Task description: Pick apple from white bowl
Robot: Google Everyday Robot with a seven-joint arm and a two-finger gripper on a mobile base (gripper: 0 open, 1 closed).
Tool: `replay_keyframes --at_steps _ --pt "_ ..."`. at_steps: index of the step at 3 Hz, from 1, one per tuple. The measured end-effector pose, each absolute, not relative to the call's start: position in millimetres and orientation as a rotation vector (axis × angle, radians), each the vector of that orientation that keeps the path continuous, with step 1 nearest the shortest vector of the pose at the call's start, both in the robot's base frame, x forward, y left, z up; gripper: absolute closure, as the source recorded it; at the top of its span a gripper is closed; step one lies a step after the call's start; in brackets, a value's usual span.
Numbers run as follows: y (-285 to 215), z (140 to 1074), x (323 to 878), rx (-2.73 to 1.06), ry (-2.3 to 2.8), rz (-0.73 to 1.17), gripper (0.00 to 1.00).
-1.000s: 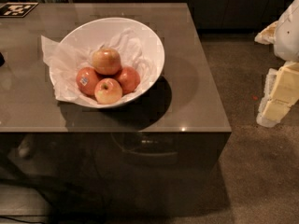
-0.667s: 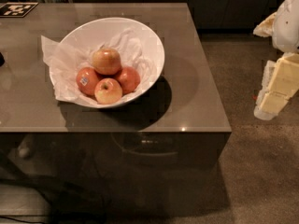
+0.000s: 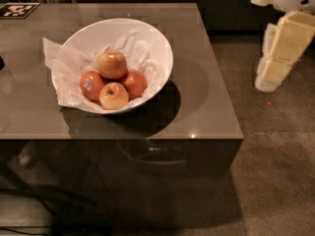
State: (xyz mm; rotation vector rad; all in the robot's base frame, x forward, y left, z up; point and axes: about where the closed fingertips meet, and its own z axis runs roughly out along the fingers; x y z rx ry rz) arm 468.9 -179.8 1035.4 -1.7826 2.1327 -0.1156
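Note:
The white bowl (image 3: 163, 47) stands on the grey table, lined with crinkled white paper (image 3: 55, 59). The golden-orange apple (image 3: 112, 64) sits on top of the pile in the bowl, stem up. Under it lie a red apple with a white sticker (image 3: 91, 84), a paler yellow-pink apple (image 3: 113, 96) and another red apple (image 3: 134, 83). My gripper (image 3: 268, 80), on the end of the cream-coloured arm, hangs in the air beyond the table's right edge, far to the right of the bowl and touching nothing.
The grey table (image 3: 206, 107) ends in a front edge and a right edge, with speckled floor (image 3: 275, 171) beyond. A black-and-white marker tag (image 3: 18, 10) lies at the table's far left corner. Dark cabinets stand behind.
The arm with the gripper has risen and shifted slightly left beside the table. The bowl and apples have not moved.

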Motion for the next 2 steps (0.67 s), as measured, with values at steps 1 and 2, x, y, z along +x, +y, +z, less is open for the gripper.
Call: replay_keyframes --at_steps 1,2 --pt "-140.6 1072.5 488.0 -1.839 2.018 -0.174 0.00" --pt "-106.1 1088.5 498.7 -1.925 1.903 -0.218 0.00"
